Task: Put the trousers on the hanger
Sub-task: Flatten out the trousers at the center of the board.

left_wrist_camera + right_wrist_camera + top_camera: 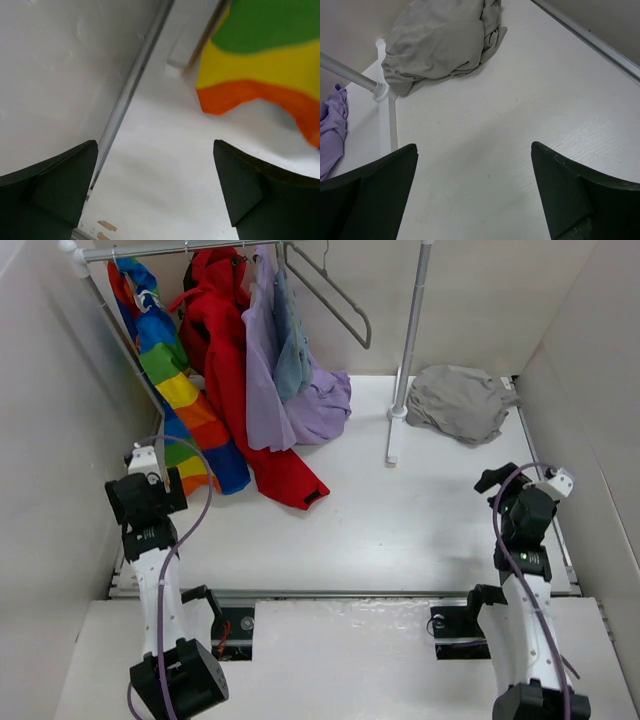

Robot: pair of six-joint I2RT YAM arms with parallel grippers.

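The grey-beige trousers (458,402) lie in a crumpled heap at the back right of the table, and they also show at the top of the right wrist view (440,40). The slim grey hanger (335,290) hangs bare from the rail, right of the other garments. My right gripper (515,478) (474,146) is open over bare table, well in front of the trousers. Far on the left my left gripper (148,462) (155,145) is open too, close to the side wall, with nothing between its fingers.
A rail (170,250) at the back carries a rainbow garment (175,380) (260,60), a red coat (235,370), a lilac garment (290,405) and a small blue-grey one (292,350). A pale upright pole (412,330) stands just left of the trousers. White walls enclose both sides.
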